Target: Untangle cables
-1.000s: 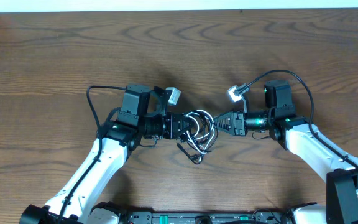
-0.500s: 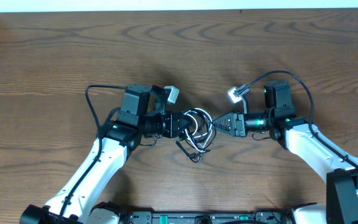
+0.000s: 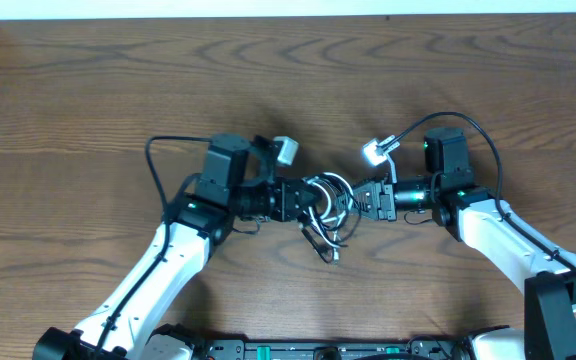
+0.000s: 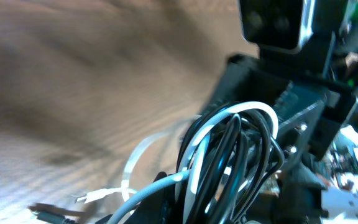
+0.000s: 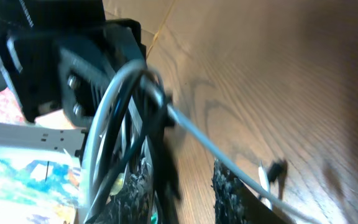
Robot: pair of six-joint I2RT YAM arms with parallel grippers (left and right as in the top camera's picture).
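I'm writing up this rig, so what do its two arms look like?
The left arm and right arm have white shells, black joints and a looping black cable each. The left gripper and right gripper are black.

Even, fairly bright light falls from above on the table (image 3: 88, 90), and the arms (image 3: 488, 225) throw only soft, faint shadows onto its wood. In your left wrist view the table smears with motion blur, while the cables (image 4: 229, 155) look sharper, their white strands glaring. Your right wrist view is blurred on the near cables, and the table is dim toward the upper right.
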